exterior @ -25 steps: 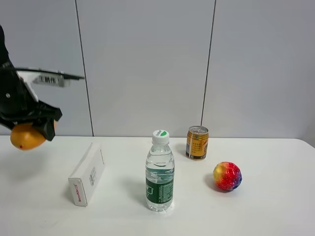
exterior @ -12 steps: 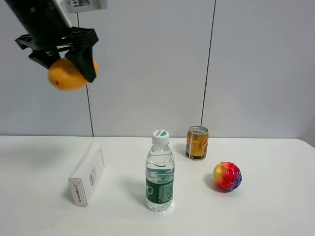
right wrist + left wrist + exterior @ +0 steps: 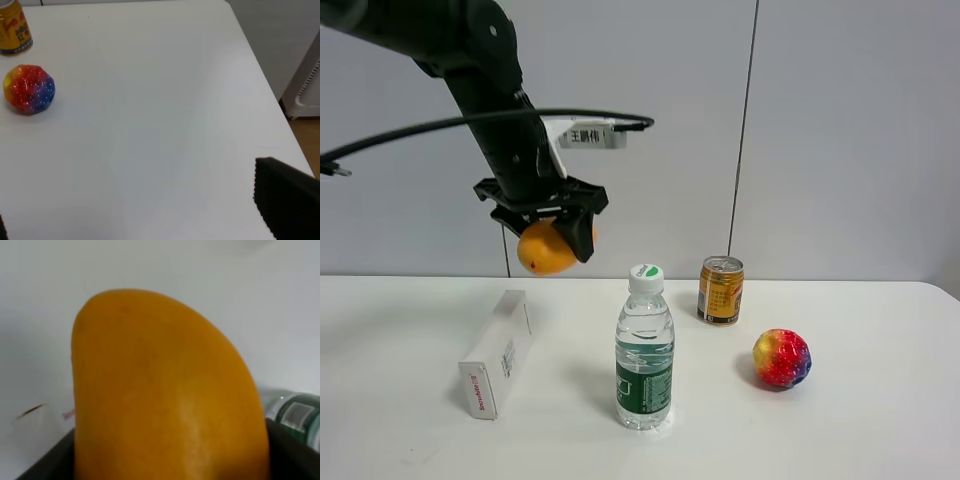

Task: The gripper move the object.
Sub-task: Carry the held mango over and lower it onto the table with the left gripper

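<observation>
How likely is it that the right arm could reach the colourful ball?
Probably yes: the ball lies in the open on the table, apart from the can, with nothing between it and the right fingers.

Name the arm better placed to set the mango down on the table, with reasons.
Left. Its claw is shut on the mango, held above the table between the white box and the water bottle. Of the right arm only the two fingers show, over the table past the ball.
</observation>
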